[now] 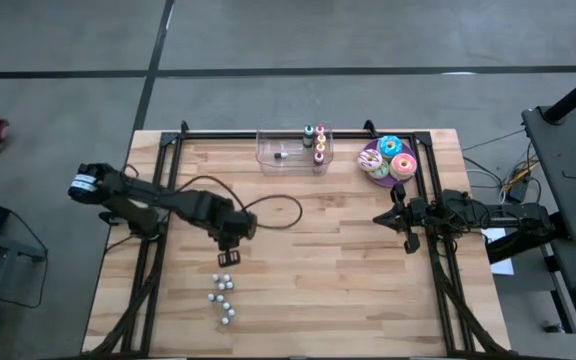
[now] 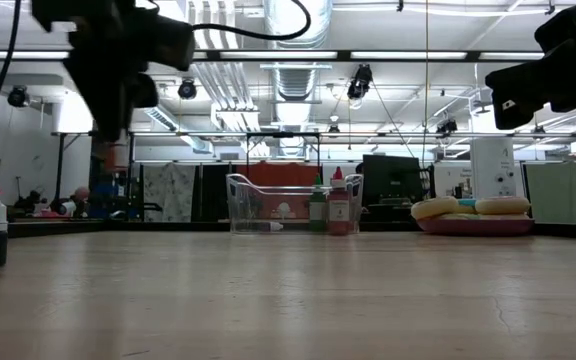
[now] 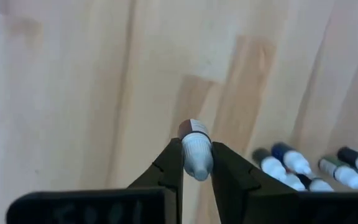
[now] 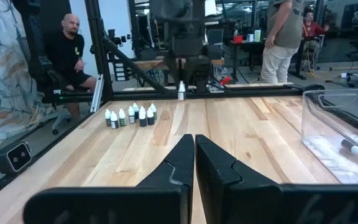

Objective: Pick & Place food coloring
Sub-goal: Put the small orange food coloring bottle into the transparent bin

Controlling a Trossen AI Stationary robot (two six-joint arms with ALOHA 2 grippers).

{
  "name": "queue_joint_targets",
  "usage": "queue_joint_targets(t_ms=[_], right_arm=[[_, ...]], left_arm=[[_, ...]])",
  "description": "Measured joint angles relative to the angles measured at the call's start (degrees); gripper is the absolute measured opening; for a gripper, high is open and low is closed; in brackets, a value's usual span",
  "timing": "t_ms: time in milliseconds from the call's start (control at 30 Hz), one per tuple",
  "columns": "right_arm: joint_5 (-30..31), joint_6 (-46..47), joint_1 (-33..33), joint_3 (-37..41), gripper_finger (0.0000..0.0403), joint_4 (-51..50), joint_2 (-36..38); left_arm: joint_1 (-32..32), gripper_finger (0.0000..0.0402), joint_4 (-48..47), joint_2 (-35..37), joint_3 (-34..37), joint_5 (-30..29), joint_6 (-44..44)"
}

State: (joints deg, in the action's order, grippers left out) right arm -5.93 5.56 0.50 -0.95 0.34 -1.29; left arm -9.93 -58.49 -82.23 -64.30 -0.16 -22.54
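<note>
Slippage threatens the white-capped food coloring bottle (image 3: 196, 149) pinched only by its cap in the left gripper (image 3: 196, 163) above the table (image 1: 348, 280), while the clenched, empty right gripper (image 4: 194, 163) waits.

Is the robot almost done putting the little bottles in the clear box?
Not yet. A few bottles stand in the clear box, and one lies inside. The left gripper holds a white-capped bottle between its fingers above the table. A cluster of bottles waits. The right gripper rests shut.
</note>
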Motion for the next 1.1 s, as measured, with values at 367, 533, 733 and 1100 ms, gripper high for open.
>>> queue_joint_targets(t_ms=[367, 533, 733, 1100], right_arm=[[0.00, 0.00, -0.01, 0.00, 0.0008, 0.00, 0.01], [0.00, -0.01, 0.00, 0.01, 0.0008, 0.00, 0.01], [0.00, 0.00, -0.01, 0.00, 0.0008, 0.00, 0.01], [0.00, 0.00, 0.01, 0.01, 0.0009, 0.00, 0.01]], left_arm=[[13.63, 0.0036, -0.04, 0.01, -6.35, -1.49, 11.10], [20.23, 0.0036, 0.07, -0.23, -10.24, -1.49, 16.33], [25.89, 0.0036, -0.01, -1.57, -13.68, -1.64, 20.43], [30.86, 0.0036, -0.57, -9.67, -23.60, -1.03, 25.48]])
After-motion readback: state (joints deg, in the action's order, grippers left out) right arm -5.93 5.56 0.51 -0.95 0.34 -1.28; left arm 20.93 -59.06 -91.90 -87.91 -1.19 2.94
